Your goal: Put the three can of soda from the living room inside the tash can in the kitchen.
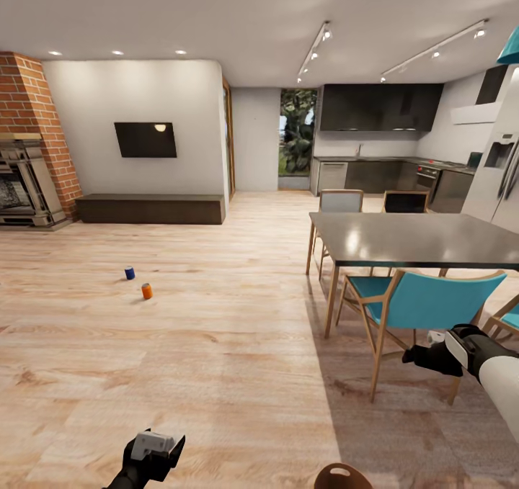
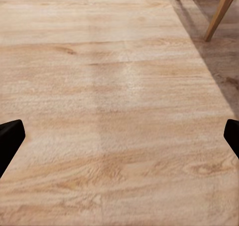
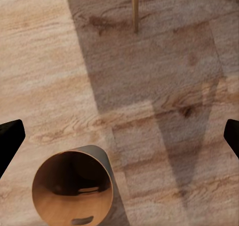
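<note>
Head view, tash can cut off at bottom edge, two cans tiny, left hand and right hand spread

Two soda cans out on the wood floor of the living room, well apart from the bench along the TV wall. Dark blue can upright, silver top, nearer the bench; orange can just beside it, also upright. Trash can standing on the floor, open end up, brown inside, pale outside, oval handle cut-out near the rim; only its rim peeking in at the head view's bottom edge. Kitchen at the far end: dark cabinets, track lights.
</note>
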